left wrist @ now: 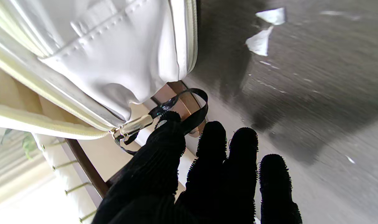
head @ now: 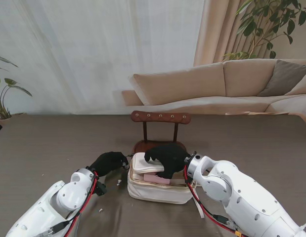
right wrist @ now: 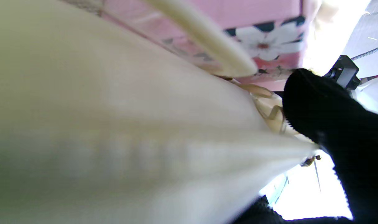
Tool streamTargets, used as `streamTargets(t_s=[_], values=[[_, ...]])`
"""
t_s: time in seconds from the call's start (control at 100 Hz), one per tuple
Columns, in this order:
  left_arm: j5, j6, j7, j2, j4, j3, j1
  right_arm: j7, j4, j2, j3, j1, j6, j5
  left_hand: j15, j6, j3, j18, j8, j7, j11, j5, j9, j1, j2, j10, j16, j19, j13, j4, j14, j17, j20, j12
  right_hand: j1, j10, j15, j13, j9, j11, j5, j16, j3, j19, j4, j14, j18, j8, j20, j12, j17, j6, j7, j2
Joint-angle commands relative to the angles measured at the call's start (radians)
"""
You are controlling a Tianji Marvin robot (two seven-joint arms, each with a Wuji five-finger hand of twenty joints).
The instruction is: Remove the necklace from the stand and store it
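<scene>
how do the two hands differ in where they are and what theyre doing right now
The left hand sits beside the cream case, at its left corner; the right hand rests on top of the case's raised lid.
The left hand's fingers touch the black ribbon loop on the zipper pull; the right hand presses on the lid, near the zipper.
Both wear black gloves and work on the same case.

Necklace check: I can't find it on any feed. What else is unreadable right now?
- Necklace: not visible in any view. In the stand view the right hand covers the open case.
- Right wrist view: blurred cream lid fills most of it, hiding the case interior.
- Left hand: the left wrist view shows fingers at the zipper pull; an actual pinch cannot be confirmed.
- Wooden stand: its base is hidden behind the case.
</scene>
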Motion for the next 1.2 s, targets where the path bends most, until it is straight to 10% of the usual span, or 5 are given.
streamTargets(t_s=[0.0, 0.44, 0.77, 0.95, 1.19], values=[[-0.007, -0.004, -0.012, -0.025, 0.023, 0.010, -0.007, 0.030, 0.024, 0.004, -0.013, -0.020, -0.003, -0.006, 0.004, -0.052, 0.030, -0.010, -0.001, 0.100, -0.018, 0.112, 0.003, 0.061, 0.026, 0.013, 0.006, -0.017, 0.009, 0.052, -0.023, -0.039, -0.001, -0.019, 0.029, -0.021, 0.018, 0.115, 0.020, 0.000, 0.002, -0.016, 0.074, 0.044, 0.017, -0.045, -0.027, -0.013, -0.016, -0.011, -0.125, 0.000, 0.013, 0.019], [-0.202, -0.004, -0.039, -0.046, 0.007, -0.004, 0.008, 0.032, 0.020, 0.004, -0.006, -0.026, -0.005, -0.006, 0.004, 0.089, 0.090, -0.012, 0.193, 0.241, 0.037, 0.113, -0.002, 0.069, 0.062, 0.054, 0.005, -0.055, 0.007, 0.012, 0.010, -0.065, 0.021, 0.061, -0.050, -0.015, 0.007, 0.079, -0.001, -0.004, -0.011, -0.018, 0.027, 0.028, 0.014, -0.018, -0.005, -0.016, -0.017, -0.011, -0.161, -0.014, 0.007, 0.067], [-0.288, 0.014, -0.065, -0.046, -0.054, -0.060, 0.053, 0.038, 0.000, 0.005, 0.006, -0.048, -0.020, 0.002, 0.022, 0.192, 0.390, 0.003, 0.207, 0.261, 0.017, 0.197, 0.095, 0.002, -0.123, 0.080, 0.012, -0.054, 0.070, -0.092, 0.040, -0.054, 0.064, 0.176, -0.164, -0.004, -0.038, 0.019, -0.033, -0.024, -0.021, -0.035, -0.097, -0.005, 0.020, 0.020, 0.024, -0.023, -0.011, -0.021, -0.211, -0.027, -0.008, 0.177], [-0.343, 0.007, -0.075, -0.049, -0.068, -0.075, 0.068, 0.038, -0.002, 0.005, 0.009, -0.055, -0.022, 0.005, 0.023, 0.158, 0.404, 0.005, 0.168, 0.210, 0.007, 0.205, 0.101, -0.023, -0.127, 0.075, 0.012, -0.058, 0.072, -0.083, 0.037, -0.054, 0.062, 0.172, -0.165, -0.001, -0.038, 0.015, -0.035, -0.026, -0.020, -0.035, -0.114, -0.008, 0.026, 0.021, 0.024, -0.024, -0.007, -0.022, -0.213, -0.025, -0.010, 0.190], [-0.387, -0.011, -0.064, -0.059, -0.058, -0.071, 0.065, 0.036, -0.002, 0.004, 0.009, -0.062, -0.021, 0.010, 0.017, 0.111, 0.341, 0.008, 0.022, 0.041, 0.060, 0.136, 0.029, -0.226, -0.190, 0.045, 0.010, -0.067, 0.051, 0.004, 0.007, -0.054, 0.060, -0.004, -0.162, -0.001, -0.033, 0.020, -0.029, -0.024, -0.018, -0.034, -0.111, -0.007, 0.029, 0.018, 0.021, -0.024, -0.002, -0.021, -0.211, -0.024, -0.010, 0.186]])
